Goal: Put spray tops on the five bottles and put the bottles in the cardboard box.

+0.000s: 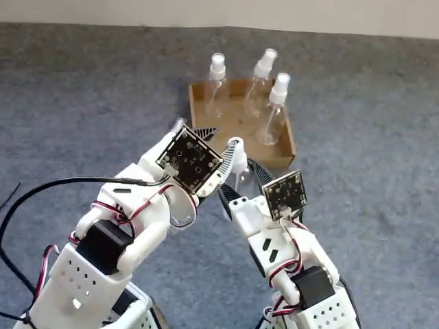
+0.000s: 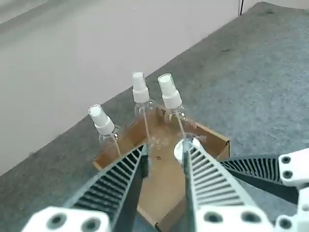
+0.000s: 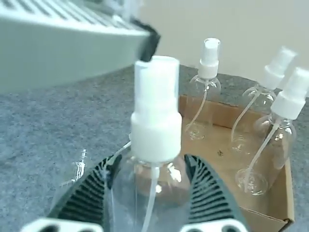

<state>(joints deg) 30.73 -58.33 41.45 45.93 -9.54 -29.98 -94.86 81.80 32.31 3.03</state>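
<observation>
Right pincer (image 3: 150, 163) is clenched on the clear bottle (image 3: 145, 193), one finger against each side of the body. The bottle is held upright with a white spray top (image 3: 155, 116) seated on its neck and the dip tube visible inside. Whether its base touches the bench (image 1: 357, 205) cannot be told.

Left pincer (image 2: 165, 148) is positioned over the same bottle, released, with the fingers set apart. The round top of the spray top is seen just beside one fingertip in the left wrist view. In the right wrist view that finger's black tip is placed right at the cap's upper edge. No grip on the cap is shown.

In the high view the held bottle is located between the two arms, just in front of the near wall of the cardboard box (image 1: 236, 125) and outside it.

A clear rounded item (image 1: 184, 211) is seen on the bench under the left arm. What it is cannot be told.

Three more bottles are stood upright inside the box, each fitted with a spray top: back-left bottle (image 1: 217, 92), back-middle bottle (image 1: 259, 89) and front-right bottle (image 1: 273, 116). All three are kept apart from each other.

The grey bench is bounded at the far side by a pale wall (image 1: 206, 10).
</observation>
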